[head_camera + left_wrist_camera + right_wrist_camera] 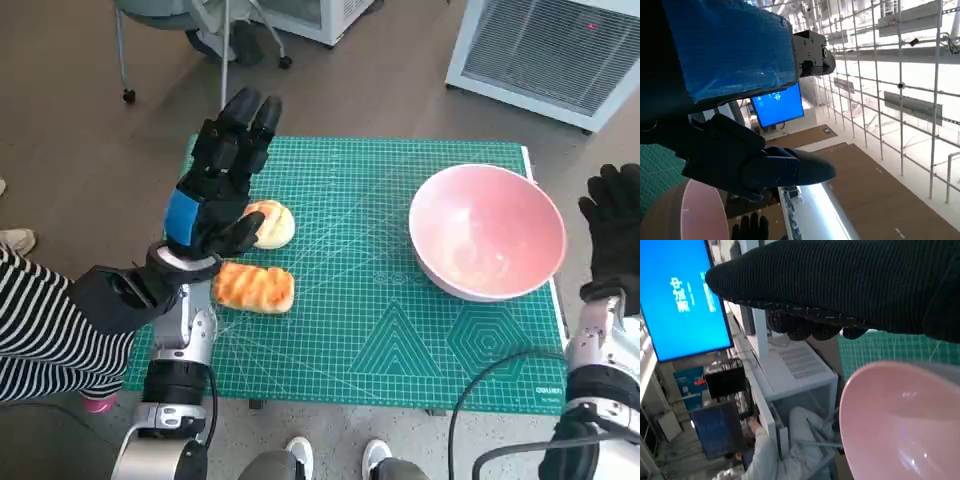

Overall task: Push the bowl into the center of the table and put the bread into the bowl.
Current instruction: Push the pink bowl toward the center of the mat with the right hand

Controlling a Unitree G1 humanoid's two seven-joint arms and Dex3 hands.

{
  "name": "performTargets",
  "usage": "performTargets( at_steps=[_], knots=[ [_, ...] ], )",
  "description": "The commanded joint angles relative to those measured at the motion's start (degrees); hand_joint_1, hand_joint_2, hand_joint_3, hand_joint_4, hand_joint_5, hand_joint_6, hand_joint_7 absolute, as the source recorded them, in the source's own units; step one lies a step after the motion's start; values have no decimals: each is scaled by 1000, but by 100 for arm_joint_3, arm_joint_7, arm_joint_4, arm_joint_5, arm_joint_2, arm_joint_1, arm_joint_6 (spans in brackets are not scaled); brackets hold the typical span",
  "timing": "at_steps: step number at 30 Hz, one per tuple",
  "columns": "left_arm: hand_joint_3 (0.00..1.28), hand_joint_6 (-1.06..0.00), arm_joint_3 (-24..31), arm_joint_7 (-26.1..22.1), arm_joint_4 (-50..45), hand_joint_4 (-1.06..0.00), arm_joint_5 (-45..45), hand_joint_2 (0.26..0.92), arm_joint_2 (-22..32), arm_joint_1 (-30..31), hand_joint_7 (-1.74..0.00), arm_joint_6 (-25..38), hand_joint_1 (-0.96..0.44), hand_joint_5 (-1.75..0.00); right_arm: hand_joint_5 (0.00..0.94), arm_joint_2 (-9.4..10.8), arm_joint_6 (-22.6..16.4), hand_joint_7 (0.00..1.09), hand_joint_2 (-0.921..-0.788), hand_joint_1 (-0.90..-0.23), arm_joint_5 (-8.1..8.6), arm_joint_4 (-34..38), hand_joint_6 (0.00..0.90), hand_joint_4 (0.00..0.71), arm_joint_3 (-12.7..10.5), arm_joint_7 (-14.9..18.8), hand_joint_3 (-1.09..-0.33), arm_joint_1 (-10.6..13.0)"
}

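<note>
Both your hands are empty above the surface (400,340).
Left hand (222,180) fingers apart above the bread (254,287); right hand (612,228) fingers apart beside the bowl (487,232).

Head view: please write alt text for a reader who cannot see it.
A pink bowl sits at the green mat's right side, two bread pieces at its left. The left hand hovers open over the bread; the right hand waits beside the bowl.

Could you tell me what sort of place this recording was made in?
Probably a robotics lab or test hall: the table wears a green cutting mat, a blue display screen glows beside stacked equipment, and tall metal scaffolding lines a high, bright interior.
</note>
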Motion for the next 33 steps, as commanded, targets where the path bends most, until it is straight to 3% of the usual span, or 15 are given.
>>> performTargets(
  at_steps=[1, 12, 33],
  knots=[
    [396, -1, 0, 6, -151, -54, 14, 921, 29, 55, -309, -4, -750, -1, 15, 361, 167, 290, -921, -635, -33, 152, 97, 136, 150, 293, -810, -103],
    [395, 0, 18, 26, -172, -55, 58, 921, 73, 110, -300, -60, -741, -1, 11, 583, 84, 263, -921, -657, -77, 204, 96, 143, 291, 508, -804, -227],
    [400, -5, 11, 76, -206, -51, 96, 921, 108, 158, -289, -84, -742, 0, 5, 1010, 56, 236, -921, -683, -155, 229, 107, 145, 544, 493, -816, -431]
  ],
)
